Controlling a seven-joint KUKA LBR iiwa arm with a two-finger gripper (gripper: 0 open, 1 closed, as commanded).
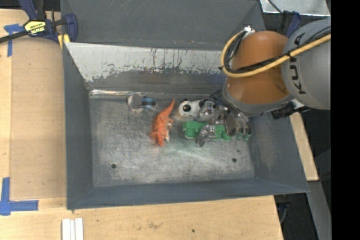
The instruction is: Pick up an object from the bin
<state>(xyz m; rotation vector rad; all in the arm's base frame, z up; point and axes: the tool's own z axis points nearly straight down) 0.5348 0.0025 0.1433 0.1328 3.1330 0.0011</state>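
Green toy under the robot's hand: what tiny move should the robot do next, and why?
Probably ease straight down onto the green toy and grip it. The gripper sits right over that toy's right end, while the orange toy animal and a white round thing lie close on its left, so a sideways move could bump them.

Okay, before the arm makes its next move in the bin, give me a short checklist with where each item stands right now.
1. Tool low in the bin, at the green toy: ok.
2. Green toy held by the tool: cannot tell.
3. Orange toy figure apart from the tool: ok, it lies beyond the green toy.
4. White round piece well away from the tool: not ok, it lies close by and could be bumped.
5. Tool apart from the bin's right wall: cannot tell.
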